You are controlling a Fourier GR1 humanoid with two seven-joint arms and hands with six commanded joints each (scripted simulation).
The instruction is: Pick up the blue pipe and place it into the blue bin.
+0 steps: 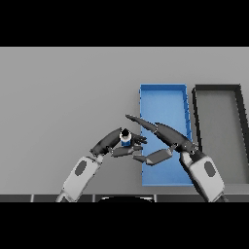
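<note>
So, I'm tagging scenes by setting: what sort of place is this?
Probably a bare sorting workstation, not a home: a plain grey table with a blue bin beside a dark bin, and two robot hands meeting at a small blue pipe.

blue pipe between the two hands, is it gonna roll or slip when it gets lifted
The blue pipe looks small and rounded, so it would probably roll if it dropped onto the table. It seems rigid and light, since the left hand appears to hold it with fingers alone. Being so short, it may slip. The right hand hovers open over the blue bin.
</note>
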